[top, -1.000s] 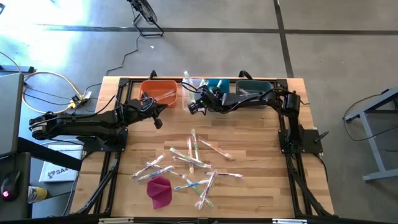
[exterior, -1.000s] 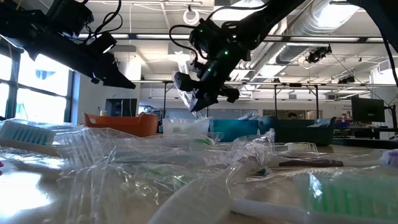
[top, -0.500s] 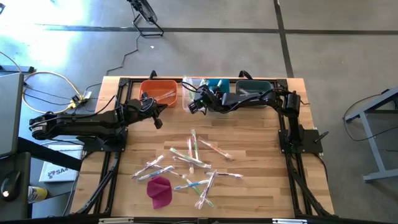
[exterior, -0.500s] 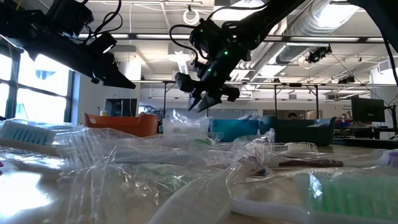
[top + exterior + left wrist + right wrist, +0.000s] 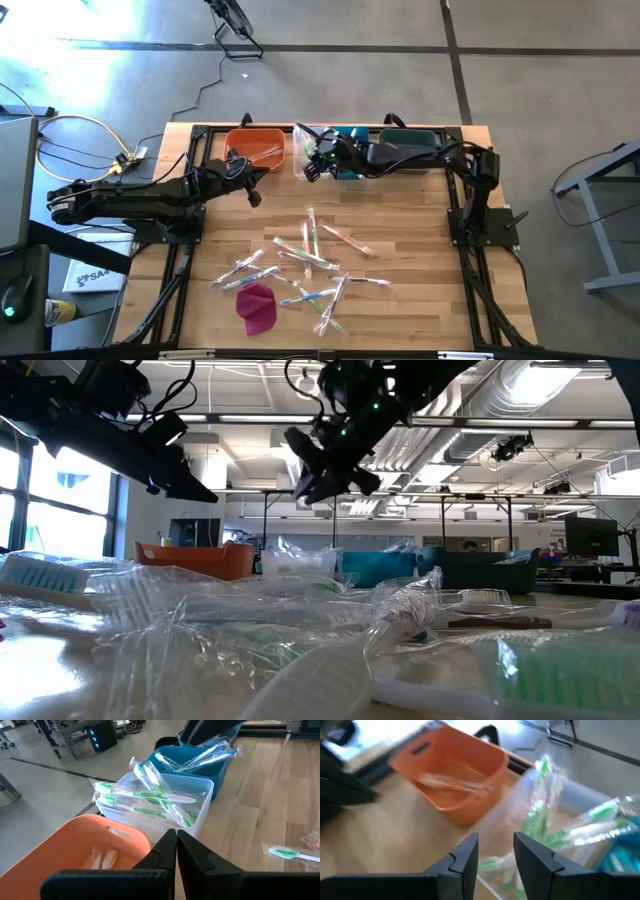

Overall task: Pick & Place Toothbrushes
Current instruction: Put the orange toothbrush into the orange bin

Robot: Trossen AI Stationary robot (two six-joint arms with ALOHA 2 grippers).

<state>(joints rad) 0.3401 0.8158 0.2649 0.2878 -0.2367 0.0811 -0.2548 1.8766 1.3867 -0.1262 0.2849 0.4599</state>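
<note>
- The right gripper (image 5: 313, 163) hung above the clear bin (image 5: 311, 160) at the far edge of the table (image 5: 420, 240), its fingers (image 5: 465, 857) parted with a gap between them and nothing held.
- Right under that gripper, the clear bin held several green-handled toothbrushes (image 5: 150, 797) in shiny wrappers, some poking up over the rim.
- Just to one side of the right gripper stood the orange bin (image 5: 256, 147), with a couple of pale wrapped brushes (image 5: 452, 781) lying in its bottom.
- On the gripper's other side, touching the clear bin, sat a blue bin (image 5: 192, 762) with blue-handled brushes sticking out, and past it a dark teal bin (image 5: 408, 142).
- The left gripper (image 5: 252, 187) waited over bare wood near the orange bin, on the side toward the table's middle; its two fingers (image 5: 165, 851) were pressed together, holding nothing.
- The two grippers were near each other but apart, the orange bin's corner lying between them.
- Well away from both grippers, in the middle and near half of the table, lay the loose toothbrushes (image 5: 305, 262), scattered and crossing one another, with pink, green, blue and white handles.
- A magenta cloth (image 5: 257, 305) lay at the near edge of that scatter, touching one or two of the wrappers.
- In the low view, the right gripper (image 5: 322, 455) showed high above the bins, and the heap of wrappers filled the foreground.
</note>
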